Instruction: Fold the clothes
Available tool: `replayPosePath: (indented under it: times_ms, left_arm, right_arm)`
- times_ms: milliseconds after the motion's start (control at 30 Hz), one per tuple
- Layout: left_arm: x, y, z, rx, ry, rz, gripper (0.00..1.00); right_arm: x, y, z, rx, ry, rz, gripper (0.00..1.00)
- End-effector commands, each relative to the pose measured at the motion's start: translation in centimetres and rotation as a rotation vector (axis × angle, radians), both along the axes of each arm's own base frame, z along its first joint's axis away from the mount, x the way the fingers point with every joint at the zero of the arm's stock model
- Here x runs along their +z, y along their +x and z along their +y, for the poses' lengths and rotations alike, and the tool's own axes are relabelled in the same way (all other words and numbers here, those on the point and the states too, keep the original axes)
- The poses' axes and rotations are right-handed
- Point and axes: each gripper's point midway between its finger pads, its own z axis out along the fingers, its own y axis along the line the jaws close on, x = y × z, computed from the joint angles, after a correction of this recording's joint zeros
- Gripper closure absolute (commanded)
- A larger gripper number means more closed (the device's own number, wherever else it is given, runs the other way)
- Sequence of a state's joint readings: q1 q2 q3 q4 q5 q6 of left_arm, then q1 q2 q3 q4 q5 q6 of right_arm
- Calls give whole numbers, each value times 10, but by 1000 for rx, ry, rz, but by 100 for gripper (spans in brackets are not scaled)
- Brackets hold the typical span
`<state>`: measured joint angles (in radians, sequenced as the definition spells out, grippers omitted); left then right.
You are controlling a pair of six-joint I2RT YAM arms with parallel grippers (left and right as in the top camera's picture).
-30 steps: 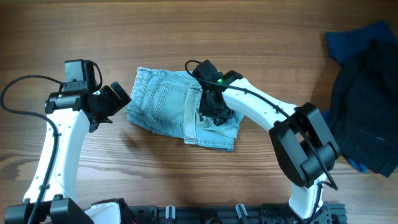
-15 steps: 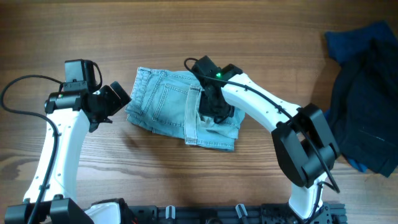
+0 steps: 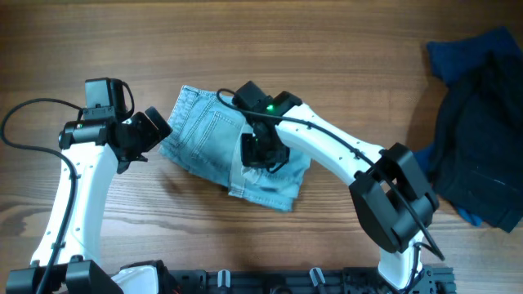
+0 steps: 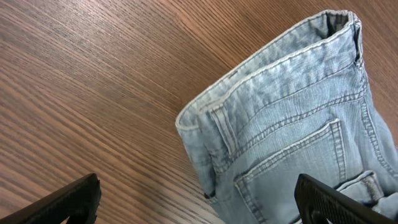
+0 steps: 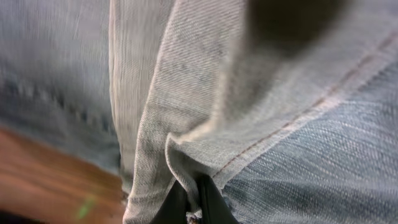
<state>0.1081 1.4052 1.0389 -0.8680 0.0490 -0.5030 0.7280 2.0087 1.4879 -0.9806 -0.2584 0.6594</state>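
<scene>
The light blue denim shorts (image 3: 208, 140) lie folded on the wooden table, waistband to the left. My right gripper (image 3: 263, 155) sits over their middle and is shut on a fold of the denim (image 5: 205, 149), pinched between its dark fingertips (image 5: 191, 205). My left gripper (image 3: 151, 131) is open and empty just left of the shorts. In the left wrist view the waistband corner and a back pocket (image 4: 280, 143) lie between its spread fingers (image 4: 199, 202).
A dark navy and blue fabric pile (image 3: 478, 122) lies at the right edge of the table. Bare wood (image 3: 327, 49) surrounds the shorts. The left arm's cable (image 3: 24, 122) loops at the far left.
My right gripper has moved left and toward the front, dragging the gripped denim with it. The shorts have shifted and rotated slightly. The left arm has not moved.
</scene>
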Motion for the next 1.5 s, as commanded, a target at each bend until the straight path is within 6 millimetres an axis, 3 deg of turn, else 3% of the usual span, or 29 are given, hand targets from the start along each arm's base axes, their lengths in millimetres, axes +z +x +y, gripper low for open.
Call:
replayPosePath:
  times_ms: [0,133,200,467,567,667,800,933,1033,1267,1467]
  left_arm:
    - [-1,-1,5,13,16,1,0]
    - [-2,0,5,13,15,1,0]
    - [-2,1,5,13,15,1,0]
    - [-2,1,5,13,16,1,0]
    - [-2,1,5,13,16,1,0]
    - [-2,1,5,13,16,1,0]
    - [-2,1,5,13,16,0,0]
    - [-2,1,5,13,16,1,0]
    - [-2,1,5,13,16,0,0]
    - [-3,0,5,13,15,6,0]
    - [-2,1,5,13,16,-2,0]
  right_arm:
    - [11,-15,15,65,50,27,96]
    - [11,-19,19,87,53,23,95]
    - [12,-19,26,117,71,2,84]
    - [21,-5,55,149,210,-61,73]
    - [29,-2,57,173,231,-86,69]
    - [44,9,40,143,170,-137,67]
    - [86,23,0,13,79,-236,69]
    - [109,19,-38,-29,-7,-283,75]
    - [96,5,-46,-13,-51,-235,87]
    - [24,-12,-35,-44,-2,-128,94]
    - [-12,-40,-30,-59,74,-19,95]
